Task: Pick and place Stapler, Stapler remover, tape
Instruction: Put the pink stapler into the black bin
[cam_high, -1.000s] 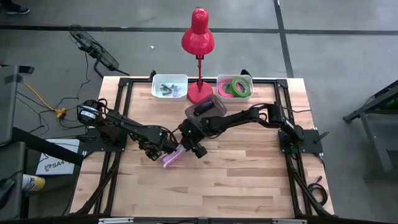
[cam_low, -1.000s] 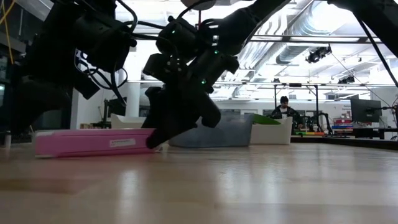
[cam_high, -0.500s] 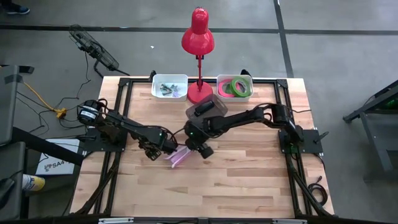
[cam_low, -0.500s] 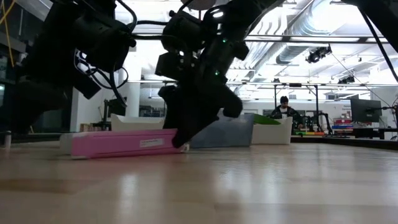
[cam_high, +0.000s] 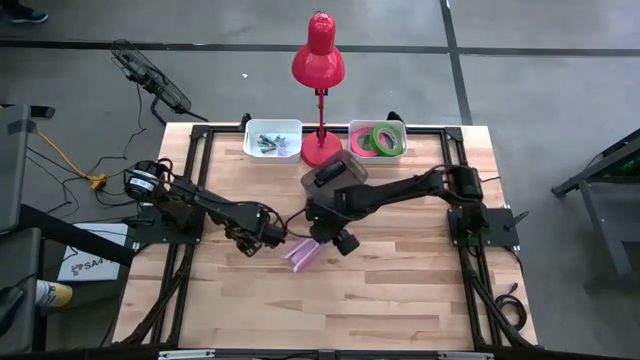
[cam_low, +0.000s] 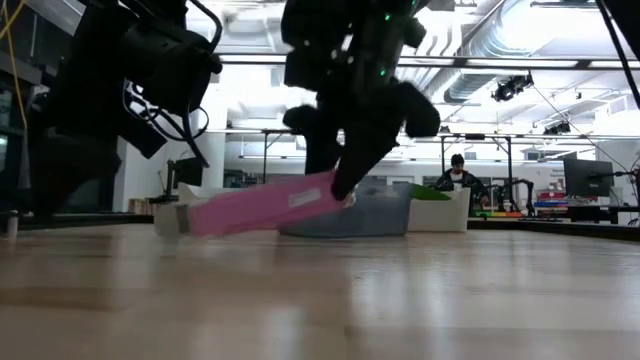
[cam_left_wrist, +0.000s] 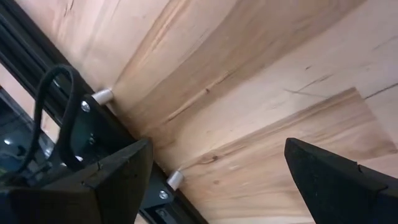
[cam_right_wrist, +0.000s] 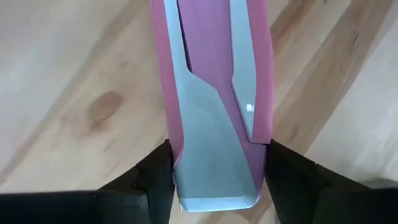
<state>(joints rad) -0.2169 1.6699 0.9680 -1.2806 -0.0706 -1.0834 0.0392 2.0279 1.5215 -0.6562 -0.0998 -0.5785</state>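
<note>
The stapler (cam_high: 303, 254) is pink with a pale grey underside (cam_right_wrist: 208, 124). It sits near the table's middle, tilted in the low view (cam_low: 260, 207). My right gripper (cam_high: 321, 244) is shut on one end of it. My left gripper (cam_high: 266, 238) hovers just to the stapler's left, open, with only bare wood between its fingers (cam_left_wrist: 217, 162). Two green rings and one pink ring of tape (cam_high: 378, 139) lie in a tray at the far edge. Small stapler removers (cam_high: 268, 141) lie in a white tray beside it. My right gripper (cam_right_wrist: 214, 180) pinches the stapler's end (cam_right_wrist: 211, 180) between its two fingers (cam_right_wrist: 158, 177), which lie across its width. The fingers come from above, slanting down (cam_low: 345, 170). The held end is lifted and the opposite end (cam_low: 172, 219) hangs lower, also off the table.
A red desk lamp (cam_high: 318, 58) stands with its base (cam_high: 320, 152) between the two trays at the far edge. A dark box (cam_high: 330, 172) sits behind the right arm. Bare wood (cam_high: 380, 290) lies toward the near edge. A person (cam_low: 457, 175) sits far behind the table.
My right gripper has moved toward the table's right and risen, keeping its hold. The stapler slid right along the table away from my left gripper. Its held end then tipped up while the other end rose less.
</note>
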